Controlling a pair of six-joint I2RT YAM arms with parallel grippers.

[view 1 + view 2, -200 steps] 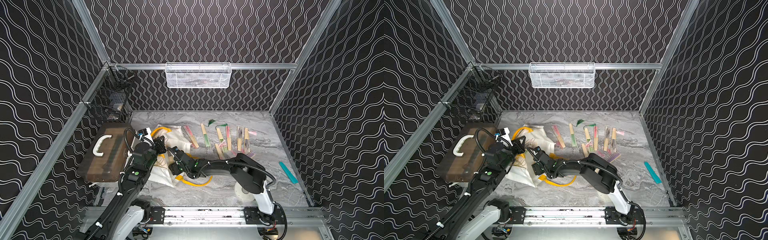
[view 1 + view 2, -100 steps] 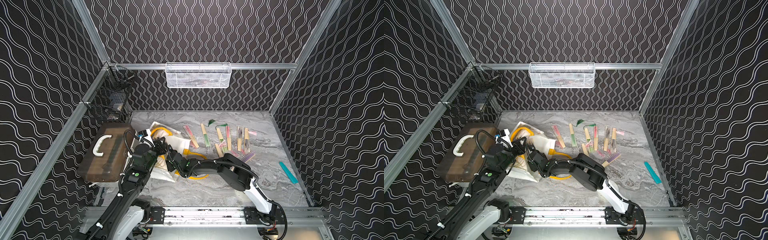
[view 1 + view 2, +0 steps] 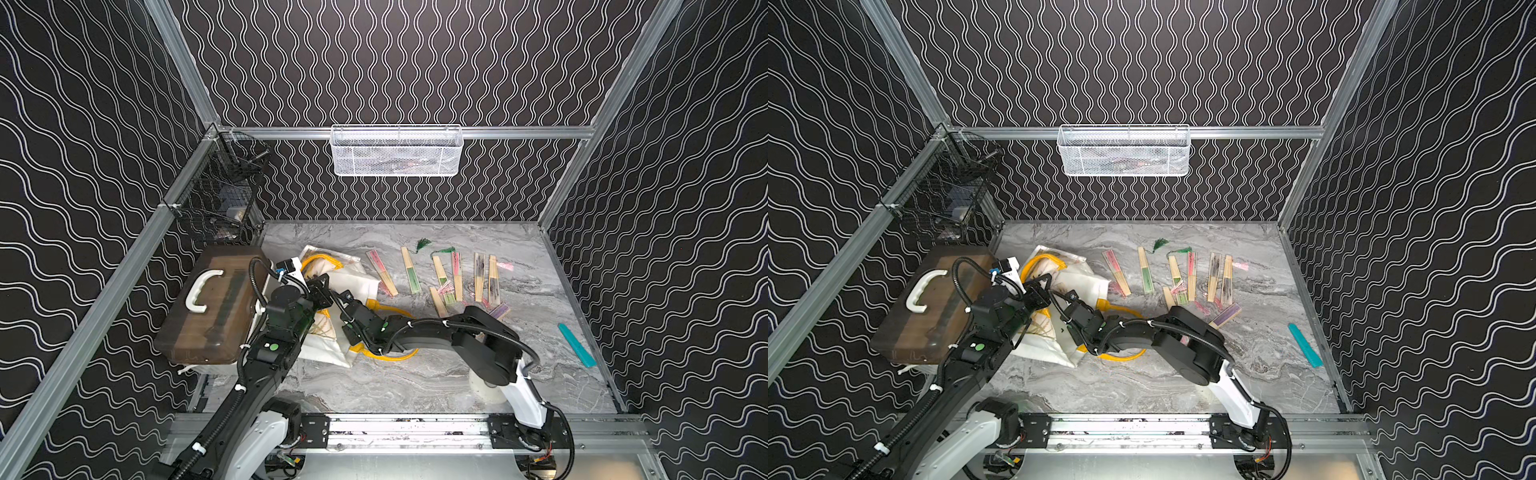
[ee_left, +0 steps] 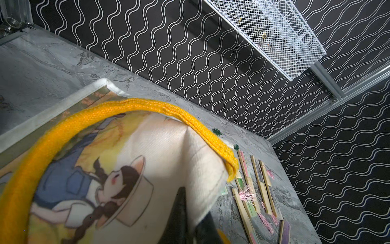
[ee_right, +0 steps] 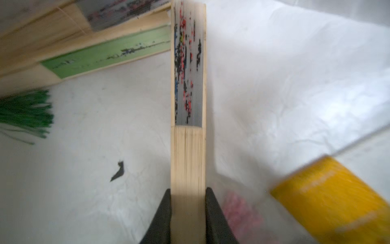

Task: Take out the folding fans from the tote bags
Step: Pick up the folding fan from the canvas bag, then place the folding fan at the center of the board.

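bamboo fans (image 3: 409, 270), eight out, two totes (image 3: 361, 282)

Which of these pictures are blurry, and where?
Right wrist view: the gripped folding fan is fairly sharp, while the green tassel and yellow strip at the edges smear. Left wrist view: the tote bag close up is soft. Both top views: crisp, evenly lit.

Soft light comes from above, so the grey table (image 3: 415, 386) looks bright and shadows are faint. Both top views are sharp. In the right wrist view the fan (image 5: 187, 84) is clear, but the yellow bit (image 5: 329, 196) and corners are blurry.
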